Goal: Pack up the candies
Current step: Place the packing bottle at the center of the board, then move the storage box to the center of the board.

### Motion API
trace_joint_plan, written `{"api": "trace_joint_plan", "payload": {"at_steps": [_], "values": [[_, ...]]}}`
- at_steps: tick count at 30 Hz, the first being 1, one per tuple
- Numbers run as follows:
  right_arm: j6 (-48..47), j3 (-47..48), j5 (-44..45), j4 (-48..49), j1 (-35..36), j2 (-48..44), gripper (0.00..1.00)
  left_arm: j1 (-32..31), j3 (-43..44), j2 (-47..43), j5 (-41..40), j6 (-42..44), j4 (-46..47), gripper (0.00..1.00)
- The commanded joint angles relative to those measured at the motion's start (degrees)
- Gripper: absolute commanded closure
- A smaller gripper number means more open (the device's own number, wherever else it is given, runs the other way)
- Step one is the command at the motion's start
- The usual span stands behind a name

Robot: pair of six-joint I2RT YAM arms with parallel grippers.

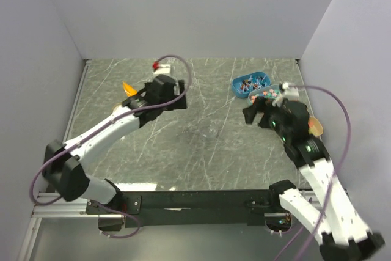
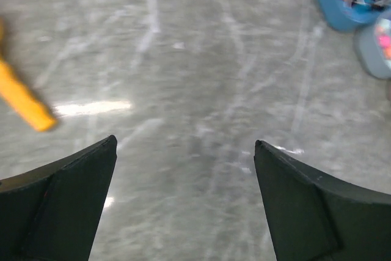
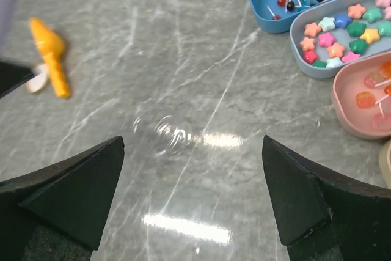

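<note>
Seen from above, the left gripper [image 1: 168,95] is hanging over the far left part of the marbled table [image 1: 201,157]. The right gripper [image 1: 255,113] is hovering over the right side, just near of the trays. The candies [image 1: 250,82] are lying in a blue tray [image 1: 234,85] at the far right of the table. A grey-blue tray [image 1: 272,93] is sitting just beside it on its near-right side. An orange scoop [image 1: 128,88] is lying just left of the left gripper.

In the left wrist view, the left claw is standing released, its jaws spread wide with only bare table between them. The scoop is showing at the left edge. The blue tray with the candies is sitting in the far right corner, well apart from the claw.

In the right wrist view, this claw is released too, grasping nothing. The candies, small dark, blue and red balls on thin white sticks, are resting in the blue tray at the far right. The grey-blue tray beside it is holding pastel star sweets [image 3: 356,29]. Near of that, a pink tray [image 3: 351,120] is holding orange-red sweets [image 3: 365,99]. A faint rippled clear patch [image 3: 168,134] is showing on the table ahead of the jaws, perhaps a transparent film or only glare.
</note>
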Motion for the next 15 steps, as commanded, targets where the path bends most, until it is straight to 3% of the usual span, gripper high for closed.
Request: {"api": "trace_joint_plan", "payload": {"at_steps": [1,4,9,15], "values": [[0.12,5.24,4.36,5.81,0.35,10.87,0.00,5.13,-10.37,-5.11,0.82,3.98,6.10,0.01],[-3.39,10.95,6.74,6.95,0.35,23.34,0.00,9.88,-16.62,-9.51,2.40,5.04,8.05,0.01],[-10.95,23.08,6.32,8.63,-0.35,45.11,0.00,11.75,-22.36,-15.30,0.21,6.36,9.11,0.01],[-12.53,37.66,2.98,10.12,-3.08,65.25,0.15,12.10,-26.75,-19.01,-5.50,7.24,11.30,0.01]]}}
